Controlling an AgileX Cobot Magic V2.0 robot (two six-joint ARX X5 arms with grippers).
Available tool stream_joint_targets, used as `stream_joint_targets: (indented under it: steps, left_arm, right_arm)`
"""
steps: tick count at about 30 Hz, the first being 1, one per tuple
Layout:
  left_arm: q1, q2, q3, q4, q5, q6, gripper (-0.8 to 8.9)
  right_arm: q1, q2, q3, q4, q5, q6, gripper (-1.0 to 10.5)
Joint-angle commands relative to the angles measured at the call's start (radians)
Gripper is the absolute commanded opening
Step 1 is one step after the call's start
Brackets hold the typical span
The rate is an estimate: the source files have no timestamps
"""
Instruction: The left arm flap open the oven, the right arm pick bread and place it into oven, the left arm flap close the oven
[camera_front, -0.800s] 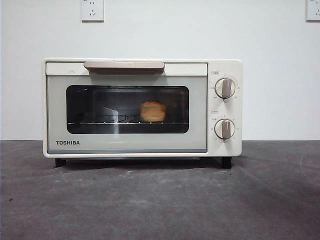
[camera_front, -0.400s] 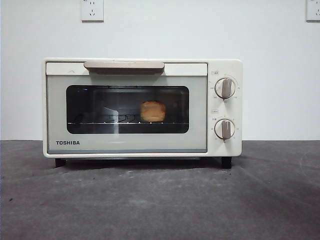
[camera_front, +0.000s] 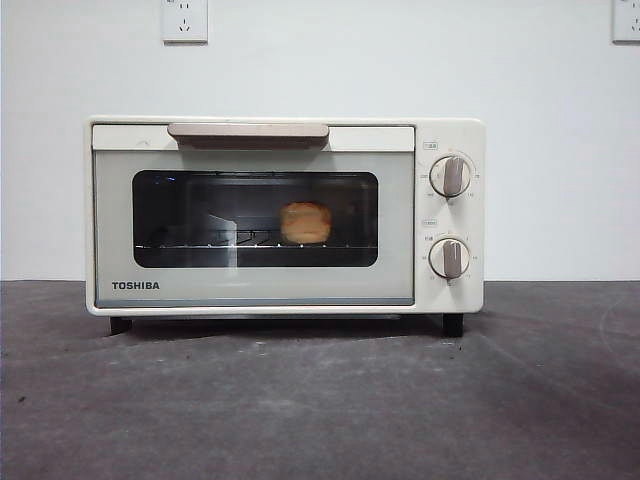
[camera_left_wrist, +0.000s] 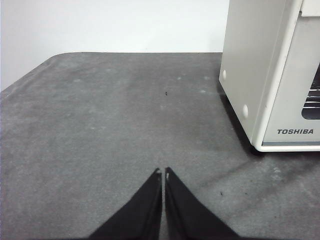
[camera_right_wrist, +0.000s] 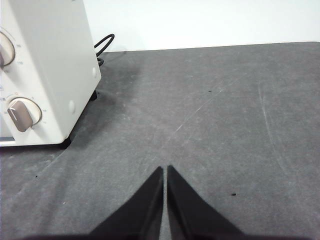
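Both arms wait clear of the oven (camera_front: 285, 215), and by how things lie your work looks done: the door is flapped up flush under its handle (camera_front: 248, 131), and the bread (camera_front: 305, 222) sits on the wire rack behind the dark glass, a little right of the window's middle. If any step remains, it is only to confirm the close. Look along the door's top edge and its seam beside the knobs (camera_front: 450, 176); in the front view it lies even with the oven's face, with no gap that you can make out. If you judge it not fully seated, bring the left arm in from the oven's left side and press on the handle bar, not on the glass, pushing straight toward the far wall so the oven does not slide on its small feet.

Now the jaws. The left gripper (camera_left_wrist: 163, 173) hangs over bare worktop (camera_left_wrist: 100, 125) to the left of the oven, near its left front corner but apart from it; its jaws are pinched together to a thin slit, holding nothing and touching nothing. The right gripper (camera_right_wrist: 165, 170) hangs over the worktop to the right of the oven, apart from the knob side; its jaws are likewise drawn almost together, holding nothing. Neither touches the oven.
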Motion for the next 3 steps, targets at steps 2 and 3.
stream_joint_targets:
  steps: [2,3]
  left_arm:
    - [0.002,-0.002,-0.021,-0.006,-0.004,-0.002,0.19]
    - [0.002,-0.002,-0.021,-0.006,-0.004,-0.002,0.19]
  right_arm:
    - [-0.002,-0.003,-0.007,0.010,0.000,-0.007,0.1]
    - [-0.002,-0.003,-0.007,0.011,0.000,-0.007,0.1]
